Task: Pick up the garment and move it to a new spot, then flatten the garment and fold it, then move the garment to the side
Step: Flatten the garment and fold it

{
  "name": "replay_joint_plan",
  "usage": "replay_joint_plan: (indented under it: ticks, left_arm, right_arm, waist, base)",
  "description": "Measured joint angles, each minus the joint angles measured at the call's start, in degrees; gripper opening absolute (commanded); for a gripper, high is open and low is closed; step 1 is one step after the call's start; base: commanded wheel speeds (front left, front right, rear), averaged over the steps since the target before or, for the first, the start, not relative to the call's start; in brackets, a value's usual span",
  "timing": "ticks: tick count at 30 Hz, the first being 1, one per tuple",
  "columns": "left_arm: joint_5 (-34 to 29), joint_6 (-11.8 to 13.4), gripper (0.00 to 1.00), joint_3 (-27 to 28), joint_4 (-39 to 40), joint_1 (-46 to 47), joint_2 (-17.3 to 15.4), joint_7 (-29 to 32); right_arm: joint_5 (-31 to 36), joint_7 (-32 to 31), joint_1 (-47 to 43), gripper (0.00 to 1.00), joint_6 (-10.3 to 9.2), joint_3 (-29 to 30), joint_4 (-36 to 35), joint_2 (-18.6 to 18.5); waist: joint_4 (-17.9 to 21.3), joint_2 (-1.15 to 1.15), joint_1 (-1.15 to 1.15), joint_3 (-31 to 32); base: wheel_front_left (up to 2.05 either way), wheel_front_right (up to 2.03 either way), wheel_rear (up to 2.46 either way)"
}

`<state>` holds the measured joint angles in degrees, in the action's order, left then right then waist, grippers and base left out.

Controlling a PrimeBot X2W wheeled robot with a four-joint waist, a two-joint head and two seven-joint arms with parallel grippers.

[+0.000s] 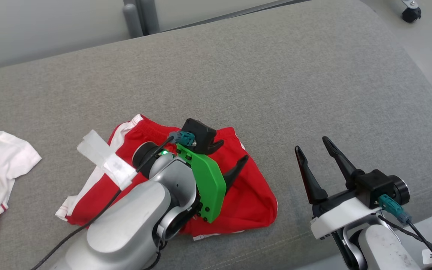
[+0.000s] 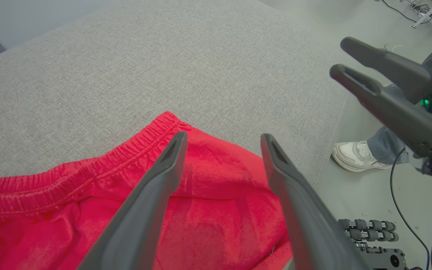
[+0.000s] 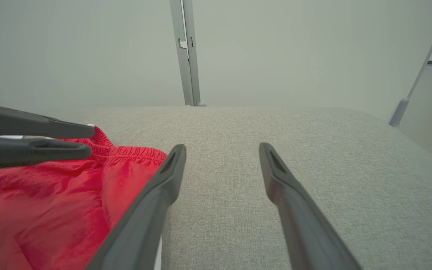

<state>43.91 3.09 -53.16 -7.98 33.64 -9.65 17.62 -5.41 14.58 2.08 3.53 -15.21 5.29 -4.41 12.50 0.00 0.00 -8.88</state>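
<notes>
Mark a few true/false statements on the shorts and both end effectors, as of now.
1. The left end effector is open over the red shorts. True.
2. The right end effector is clamped on the waistband. False: it is open over the bare grey cushion, beside the shorts.
3. A white garment lies to the left, apart from the shorts. True.
4. The shorts lie on the floor. False: they are on the cushion.
5. A person's shoe stands on the floor past the cushion's edge. True.
</notes>
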Motion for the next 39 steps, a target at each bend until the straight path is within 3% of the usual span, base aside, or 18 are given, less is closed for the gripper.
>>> replay_joint_plan:
  ticks: [18, 27, 29, 30, 32, 33, 34, 39]
  left_arm:
    - [-2.43, 1.87, 1.00, 1.56, -10.61, 8.35, -2.96, 7.62]
    - [-2.49, 1.43, 1.00, -0.12, -14.71, 8.64, -2.45, 10.66]
    - [-2.46, 1.40, 0.80, -0.36, -15.33, 8.64, -2.32, 11.38]
    - [-2.46, 1.40, 0.53, -0.51, -15.60, 8.66, -2.30, 11.69]
    - [-2.31, 1.38, 0.35, -0.68, -16.23, 8.66, -2.14, 12.21]
    - [-2.25, 1.38, 0.22, -0.68, -16.48, 8.66, -1.98, 12.32]
    - [-2.25, 1.36, 0.00, -0.78, -16.82, 8.66, -1.78, 12.45]
    - [0.04, 0.34, 0.00, -0.03, -17.64, 8.45, 0.40, 12.18]
  right_arm:
    - [-0.31, 0.00, 1.07, 1.00, -0.03, -1.75, -0.11, 1.14]
    - [-0.79, 0.00, 1.09, 1.00, -0.19, -0.97, -0.01, 1.29]
    - [-0.79, 0.00, 1.12, 1.00, -0.18, -0.90, 0.03, 1.27]
    - [-0.78, 0.00, 1.14, 1.00, -0.16, -1.00, 0.08, 1.30]
    - [-0.79, 0.00, 1.19, 1.00, -0.16, -1.08, 0.18, 1.34]
    - [-0.79, 0.00, 1.20, 1.00, -0.16, -1.10, 0.24, 1.35]
    - [-0.79, 0.00, 1.21, 1.00, -0.15, -1.10, 0.32, 1.36]
    - [-1.09, 0.00, 1.21, 1.00, -0.19, -0.75, 0.83, 1.53]
  waist:
    - [10.92, 0.00, 0.00, -6.48]
    - [12.37, 0.00, 0.00, -7.43]
    - [12.12, 0.00, 0.00, -7.22]
    - [12.04, 0.00, 0.00, -7.15]
    - [11.89, 0.00, 0.00, -7.05]
    - [11.81, 0.00, 0.00, -7.01]
    - [11.73, 0.00, 0.00, -6.96]
    - [11.22, 0.00, 0.00, -6.48]
  base:
    - [0.00, 0.00, 0.00]
    - [0.00, 0.00, 0.00]
    - [0.00, 0.00, 0.00]
    - [0.00, 0.00, 0.00]
    - [0.00, 0.00, 0.00]
    - [0.00, 0.00, 0.00]
    - [0.00, 0.00, 0.00]
    - [0.00, 0.00, 0.00]
